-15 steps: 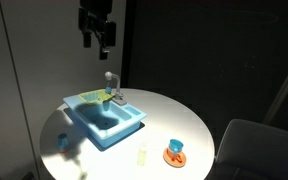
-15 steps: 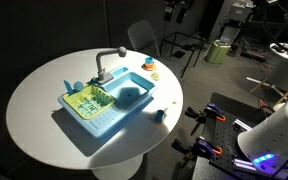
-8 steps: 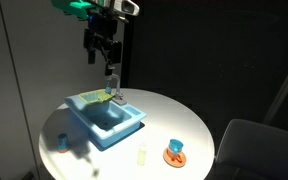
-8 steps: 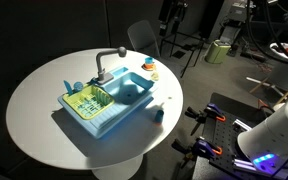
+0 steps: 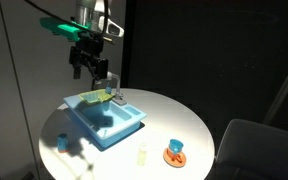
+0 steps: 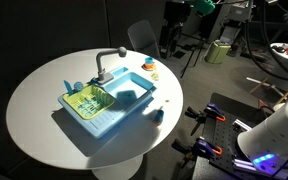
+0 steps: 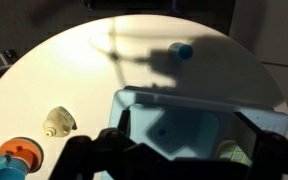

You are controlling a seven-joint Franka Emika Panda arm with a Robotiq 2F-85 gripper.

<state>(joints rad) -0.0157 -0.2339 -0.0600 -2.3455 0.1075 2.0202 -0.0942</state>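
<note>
The black two-fingered Robotiq gripper (image 5: 91, 72) hangs in the air above the rear corner of a light blue plastic toy sink (image 5: 116, 140), its fingers spread wide with nothing between them; in the wrist view the dark fingers frame the sink's basin from either side. The sink sits on a round white table (image 5: 179, 120), towards one side of it, and carries a slim grey plastic faucet (image 6: 106, 62) upright at its back edge and a green and yellow drying rack section (image 6: 86, 100) beside the basin. The gripper is closest to the faucet and the rack end, apart from both. Elsewhere on the table lie an orange and blue round toy piece (image 5: 175, 152), a small pale cream object (image 7: 57, 122) near it, and a small blue cup (image 6: 158, 113) just beside the sink's other side. The sink looks like hollow moulded plastic: probably light, stiff, smooth enough to slide on the tabletop when nudged. Its thin upright rim seems the surest place to pinch, since the body is too broad for the jaws. The faucet looks narrow enough to grasp at the neck, though it may swivel or flex
</note>
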